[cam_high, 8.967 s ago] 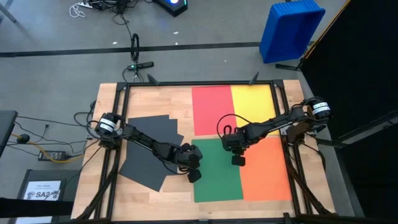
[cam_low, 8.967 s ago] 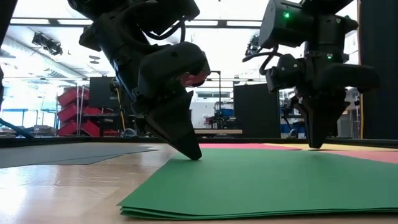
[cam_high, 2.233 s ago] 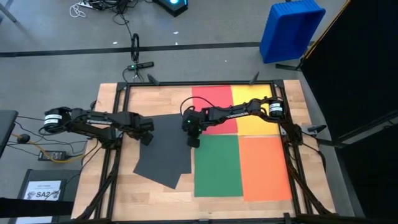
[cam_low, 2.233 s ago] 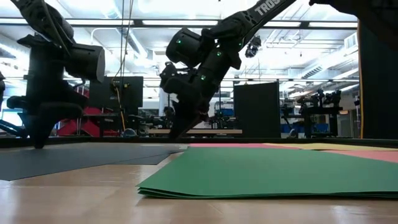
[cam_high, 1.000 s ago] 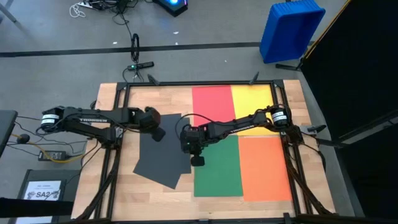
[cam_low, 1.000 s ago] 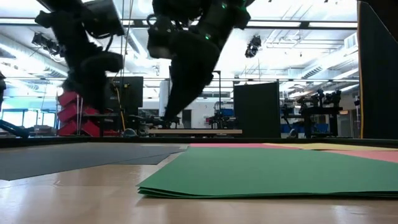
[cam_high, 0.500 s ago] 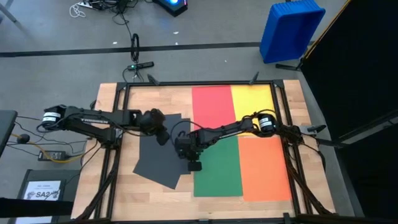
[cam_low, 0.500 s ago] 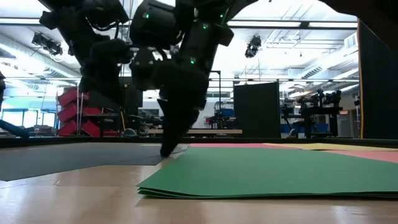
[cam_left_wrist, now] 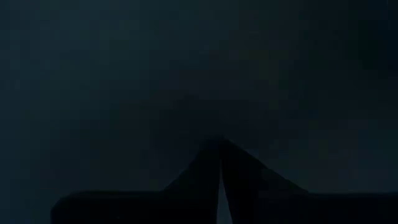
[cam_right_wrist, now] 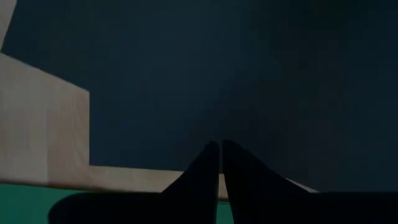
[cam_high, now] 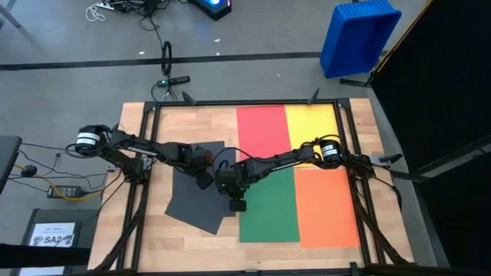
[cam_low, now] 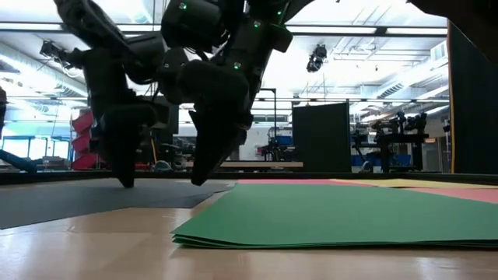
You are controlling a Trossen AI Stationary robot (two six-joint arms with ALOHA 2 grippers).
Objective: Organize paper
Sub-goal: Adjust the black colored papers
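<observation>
The dark grey paper (cam_high: pixel 196 188) consists of thin, matte rectangular sheets lying flat and loosely overlapped on the wooden desk (cam_high: pixel 134 238), left of centre. The sheets are fanned: one sits nearly square to the desk edges with its long axis running from far edge to near edge, while a lower one is skewed, a corner pointing toward the near edge. The green paper (cam_high: pixel 268 205) is a flat, matte stack just right of the grey sheets, long axis also far to near, its left edge close beside them; the low view shows several layers at its near edge. The orange paper (cam_high: pixel 326 207) lies against the green on the right. The red paper (cam_high: pixel 261 132) and yellow paper (cam_high: pixel 311 126) sit side by side along the far edge.

The left gripper (cam_high: pixel 205 181), fingers closed with nothing between them, bears down on the grey sheets near their middle. The right gripper (cam_high: pixel 237 203), fingers likewise closed and empty, sits at the grey sheets' right margin beside the green stack.

Bare wood remains along the left edge and near edge of the desk.
</observation>
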